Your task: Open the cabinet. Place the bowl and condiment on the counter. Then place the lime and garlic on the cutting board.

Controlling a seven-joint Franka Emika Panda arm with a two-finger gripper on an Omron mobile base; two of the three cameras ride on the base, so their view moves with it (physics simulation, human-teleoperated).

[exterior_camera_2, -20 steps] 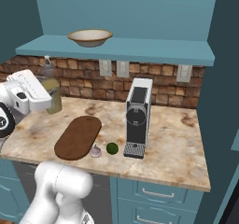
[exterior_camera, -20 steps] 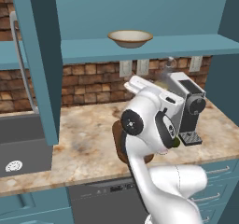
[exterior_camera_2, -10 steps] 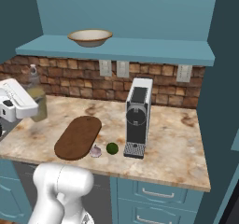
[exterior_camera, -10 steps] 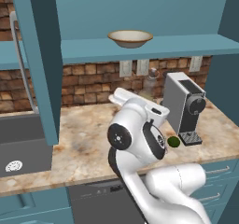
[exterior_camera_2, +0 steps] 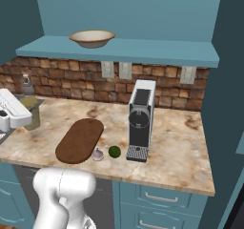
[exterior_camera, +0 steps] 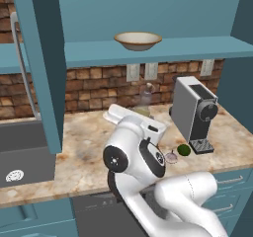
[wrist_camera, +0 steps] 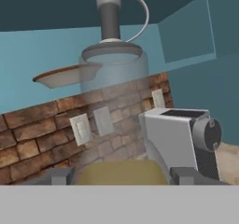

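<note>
Right base view showed bare counter [exterior_camera_2: 186, 142] right of the coffee machine [exterior_camera_2: 140, 120], up to the front edge. One cutting board [exterior_camera_2: 80, 140] lay left of it, with one garlic [exterior_camera_2: 97, 154] and one lime [exterior_camera_2: 114, 151] just off its near end. One bowl [exterior_camera_2: 92, 38] sat on the cabinet [exterior_camera_2: 143, 49] shelf. In the hand view the gripper [wrist_camera: 122, 174] stood wide apart around the one condiment [wrist_camera: 113, 97]; contact could not be told.
</note>
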